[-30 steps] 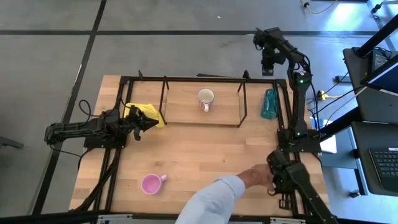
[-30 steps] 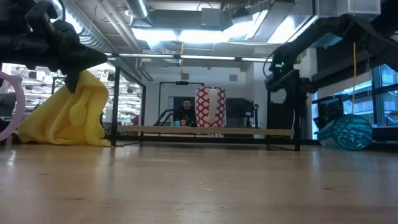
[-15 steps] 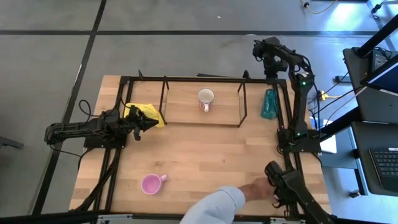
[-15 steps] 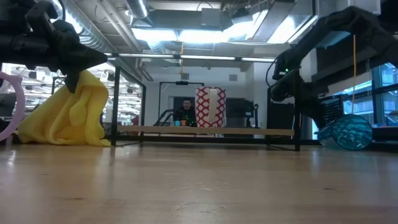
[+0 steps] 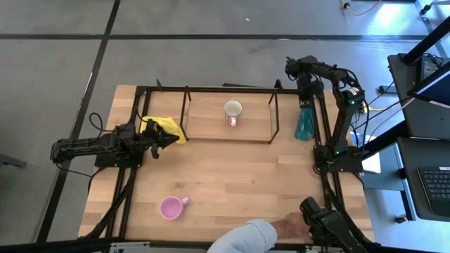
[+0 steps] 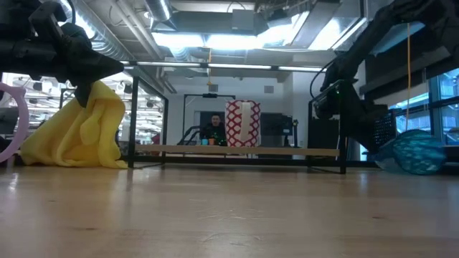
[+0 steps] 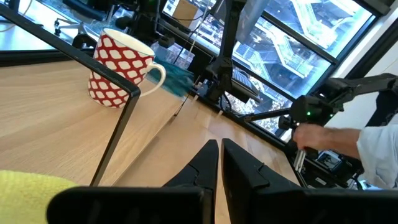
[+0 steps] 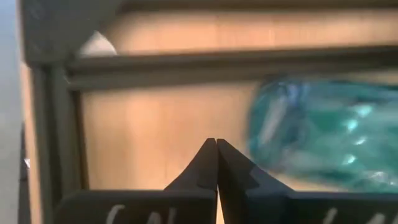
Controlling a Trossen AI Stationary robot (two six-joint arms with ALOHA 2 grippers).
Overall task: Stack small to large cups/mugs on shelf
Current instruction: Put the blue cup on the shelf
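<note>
A white mug with red pattern (image 5: 233, 110) stands on its base on the shelf (image 5: 207, 123). A pink mug (image 5: 171, 206) stands mouth up on the table, near the front left. The teal tumbler (image 5: 304, 121) lies on its side right of the shelf. My right gripper (image 5: 306, 100), shut, points steeply down over the tumbler's far end. In the right wrist view its tips (image 8: 216, 144) are over bare wood beside the tumbler (image 8: 323, 140). My left gripper (image 5: 174, 138) waits level at the left, shut and holding nothing.
A yellow cloth (image 5: 166, 126) lies just behind my left gripper. Black frame rods (image 5: 275, 116) edge the shelf and the table. A person's sleeve (image 5: 242, 237) and hand (image 5: 288, 226) reach in at the near edge beside a dark device (image 5: 330, 228).
My right gripper has come from beyond the table's far edge toward the near side and down, over the teal tumbler's far end, staying shut. The person's hand has drawn back toward the near edge.
</note>
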